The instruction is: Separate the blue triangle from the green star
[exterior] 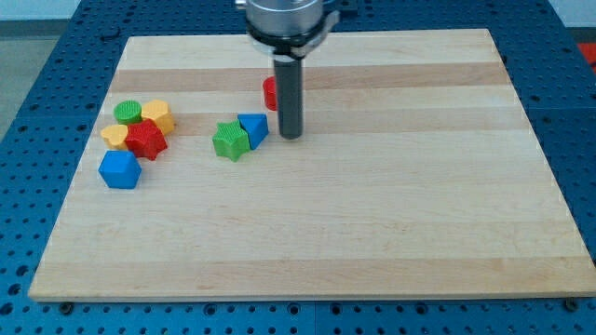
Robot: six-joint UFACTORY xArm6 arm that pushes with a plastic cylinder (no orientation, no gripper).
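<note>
The blue triangle [254,127] lies on the wooden board, touching the green star [230,140] at the star's upper right. My tip [291,136] stands just to the right of the blue triangle, a small gap away. The rod rises from there to the arm's head at the view's top.
A red block [270,93] sits partly hidden behind the rod. At the view's left is a cluster: a green cylinder [128,113], a yellow block [158,114], another yellow block [115,136], a red star [146,140] and a blue block [119,170]. The board's left edge [78,181] is near them.
</note>
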